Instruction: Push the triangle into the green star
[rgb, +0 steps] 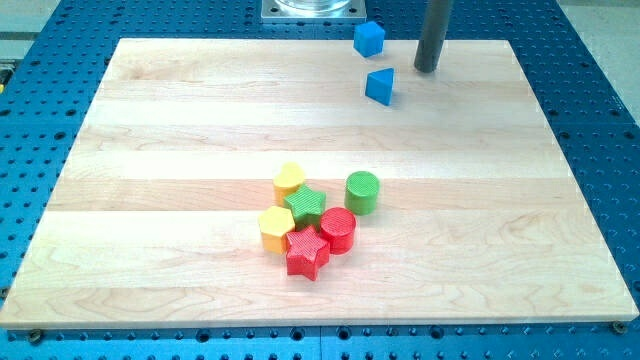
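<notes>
The blue triangle (380, 86) lies near the view's top, right of centre, on the wooden board (150, 150). My tip (427, 69) is a short way to the triangle's upper right, apart from it. The green star (306, 205) sits low in the middle of the board, inside a cluster of blocks, far below and left of the triangle.
A blue cube (369, 38) sits at the board's top edge, above the triangle. Around the green star: a yellow heart (289, 180), a green cylinder (362, 191), a red cylinder (338, 229), a yellow hexagon (275, 229), a red star (307, 253).
</notes>
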